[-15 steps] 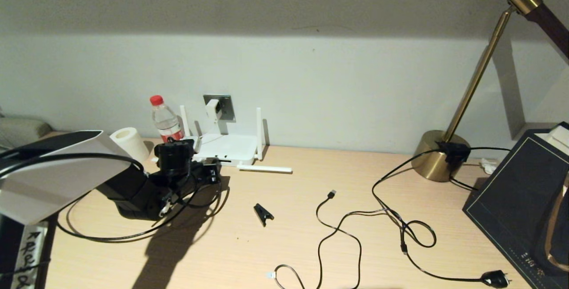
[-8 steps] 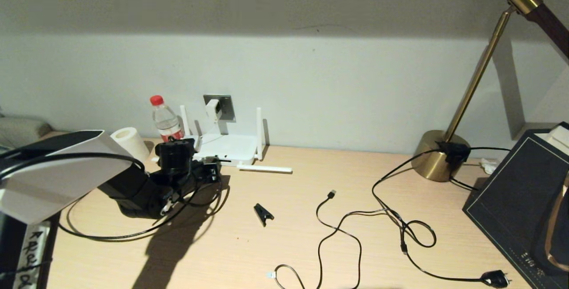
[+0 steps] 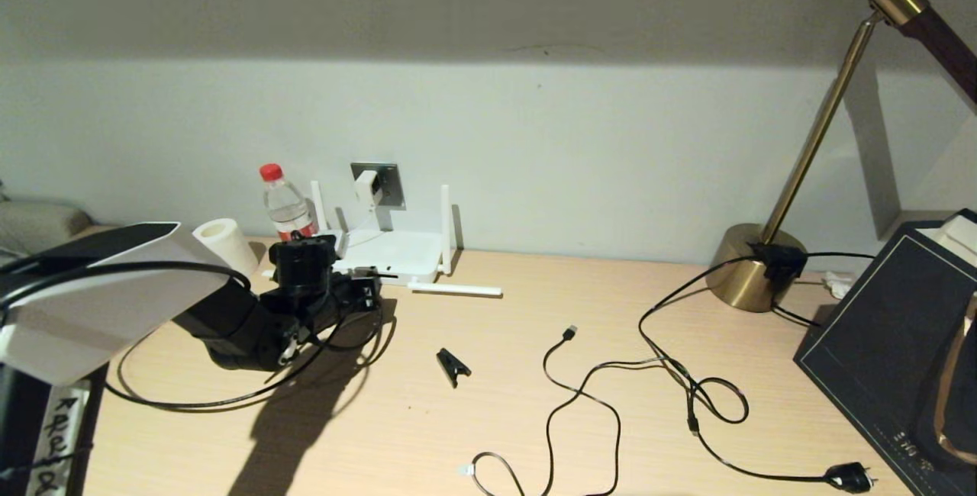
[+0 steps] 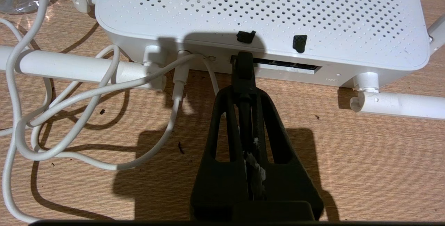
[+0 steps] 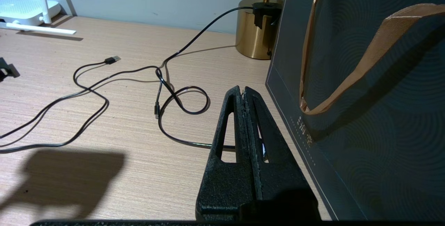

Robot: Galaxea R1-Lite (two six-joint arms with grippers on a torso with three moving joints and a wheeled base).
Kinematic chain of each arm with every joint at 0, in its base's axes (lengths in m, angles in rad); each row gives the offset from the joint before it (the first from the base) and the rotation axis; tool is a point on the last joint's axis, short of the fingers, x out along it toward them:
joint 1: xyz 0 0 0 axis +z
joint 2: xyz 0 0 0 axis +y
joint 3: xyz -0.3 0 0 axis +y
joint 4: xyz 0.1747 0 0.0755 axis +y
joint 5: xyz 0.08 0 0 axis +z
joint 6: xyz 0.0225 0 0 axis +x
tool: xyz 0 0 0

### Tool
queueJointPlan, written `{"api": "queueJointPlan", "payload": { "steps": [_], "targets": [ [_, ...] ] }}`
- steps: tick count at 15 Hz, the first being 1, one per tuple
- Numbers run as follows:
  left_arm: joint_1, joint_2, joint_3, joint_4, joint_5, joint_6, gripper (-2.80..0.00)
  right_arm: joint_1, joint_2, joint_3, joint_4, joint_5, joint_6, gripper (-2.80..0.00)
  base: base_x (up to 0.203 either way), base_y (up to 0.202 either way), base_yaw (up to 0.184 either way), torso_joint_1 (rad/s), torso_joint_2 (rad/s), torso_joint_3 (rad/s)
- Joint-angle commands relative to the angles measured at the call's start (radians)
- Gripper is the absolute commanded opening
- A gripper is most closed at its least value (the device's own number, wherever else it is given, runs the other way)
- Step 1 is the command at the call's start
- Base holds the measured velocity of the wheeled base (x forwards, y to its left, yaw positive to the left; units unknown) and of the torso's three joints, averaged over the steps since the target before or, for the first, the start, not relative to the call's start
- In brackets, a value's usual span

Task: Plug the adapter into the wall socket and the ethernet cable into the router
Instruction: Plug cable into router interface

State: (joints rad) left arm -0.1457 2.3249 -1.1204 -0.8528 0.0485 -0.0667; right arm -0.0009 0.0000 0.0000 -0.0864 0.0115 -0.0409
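The left gripper [image 4: 244,95] is clamped on the ethernet cable [image 4: 244,76] right at its plug, whose tip sits at the port slot on the router [image 4: 264,14] edge. In the head view the router lies at about ten o'clock on the desk [image 3: 534,374], against the wall. The adapter [image 3: 366,187] sits in the wall socket [image 3: 385,183] just above it. The right gripper [image 5: 244,95], fingers pressed together on nothing, hangs beside the dark paper bag [image 5: 365,90] at four o'clock
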Motion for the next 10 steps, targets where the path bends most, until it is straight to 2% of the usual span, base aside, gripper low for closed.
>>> {"api": "queueJointPlan", "payload": {
  "steps": [1, 10],
  "targets": [
    [0.000, 0.010, -0.006, -0.006, 0.001, -0.001, -2.80, -0.001, 0.002, 0.034, -0.001, 0.001, -0.001, -2.80, 0.000, 0.000, 0.000, 0.000, 0.00, 0.000],
    [0.000, 0.034, -0.024, -0.001, 0.001, 0.001, -2.80, 0.001, 0.002, 0.034, -0.001, 0.001, -0.001, -2.80, 0.000, 0.000, 0.000, 0.000, 0.00, 0.000]
  ]
}}
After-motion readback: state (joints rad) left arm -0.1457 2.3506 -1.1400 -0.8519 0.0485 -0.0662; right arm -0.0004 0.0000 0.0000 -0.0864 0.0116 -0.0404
